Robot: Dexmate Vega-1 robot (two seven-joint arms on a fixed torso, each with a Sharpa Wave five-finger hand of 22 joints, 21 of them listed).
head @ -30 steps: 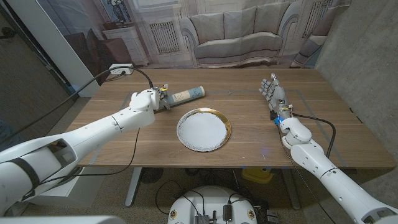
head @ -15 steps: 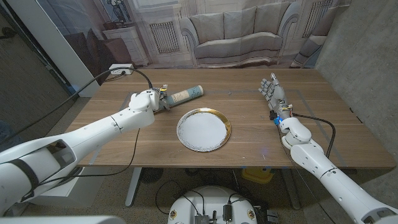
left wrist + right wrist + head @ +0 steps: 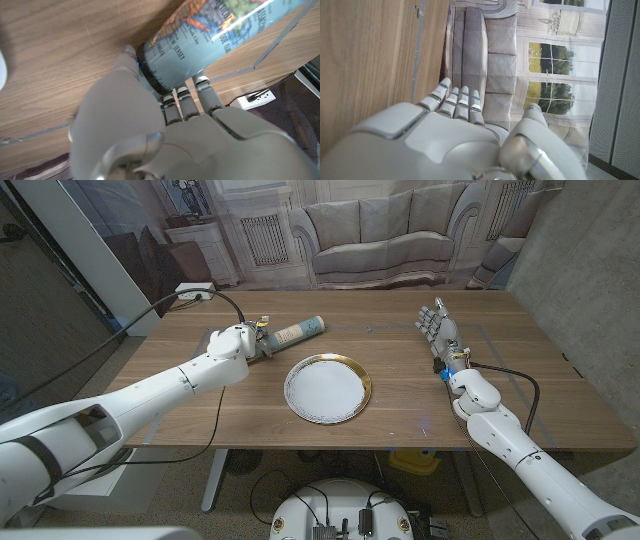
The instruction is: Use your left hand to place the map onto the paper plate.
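left hand (image 3: pixel 235 341) still on rolled map (image 3: pixel 298 332) | map moved slightly left

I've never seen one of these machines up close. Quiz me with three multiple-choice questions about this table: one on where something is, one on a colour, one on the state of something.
1. Where does the rolled map lie on the table?
A. On the paper plate
B. Behind the plate, toward the robot's left
C. Beside the right hand

2. What colour is the rim of the paper plate?
A. Gold
B. Blue
C. Red

3. What is the left hand doing?
A. Waiting far from everything
B. Closing around one end of the map
C. Pressing on the plate

Answers:
1. B: the head view shows the map lying on the wood beyond the plate, on the left arm's side.
2. A: a gold band rings the white centre.
3. B: the left wrist view shows its fingers against the map's end, while the right hand holds nothing.
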